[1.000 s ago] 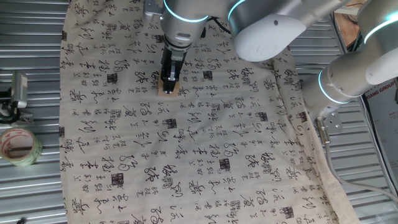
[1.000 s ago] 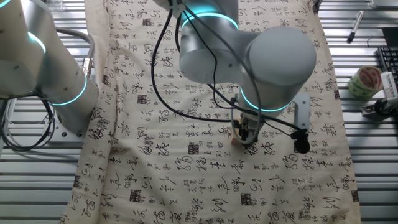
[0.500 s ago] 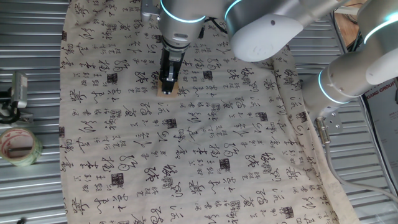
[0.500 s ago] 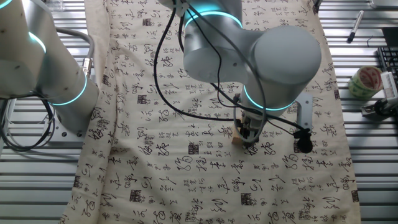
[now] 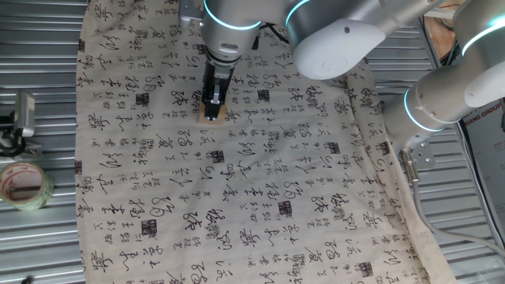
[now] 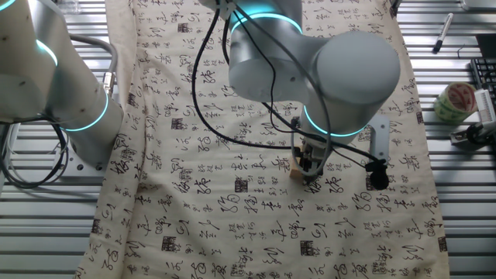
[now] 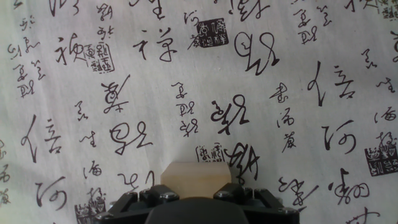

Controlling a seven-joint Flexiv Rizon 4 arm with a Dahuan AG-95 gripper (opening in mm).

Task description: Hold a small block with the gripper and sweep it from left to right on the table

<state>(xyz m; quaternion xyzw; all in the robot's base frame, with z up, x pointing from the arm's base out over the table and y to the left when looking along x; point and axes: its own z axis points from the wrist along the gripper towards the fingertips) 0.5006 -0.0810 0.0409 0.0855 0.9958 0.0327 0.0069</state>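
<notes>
Where the calligraphy cloth covers the ribbed table, the small block is clamped between the fingers of the gripper, resting on the cloth well in from its edges. Since half a second ago, hardly any shift is seen. A tape roll lies on the left.
</notes>
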